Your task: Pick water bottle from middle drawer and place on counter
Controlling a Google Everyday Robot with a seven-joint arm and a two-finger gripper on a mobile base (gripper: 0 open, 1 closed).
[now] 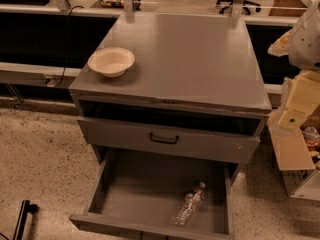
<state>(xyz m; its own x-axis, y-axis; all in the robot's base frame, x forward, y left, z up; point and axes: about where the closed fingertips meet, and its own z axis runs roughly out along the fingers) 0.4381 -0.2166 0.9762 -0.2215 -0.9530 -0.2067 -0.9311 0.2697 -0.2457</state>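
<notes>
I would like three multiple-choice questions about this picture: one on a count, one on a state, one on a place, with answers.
1. How many bowls stand on the counter? A) none B) one C) three
2. The water bottle in the open drawer is: A) upright B) on its side C) hanging
3. Where is the gripper? A) over the bowl B) in the drawer C) at the right edge, beside the counter
Answers: B, one pale bowl; B, it lies on the drawer floor; C, it is right of the counter.
</notes>
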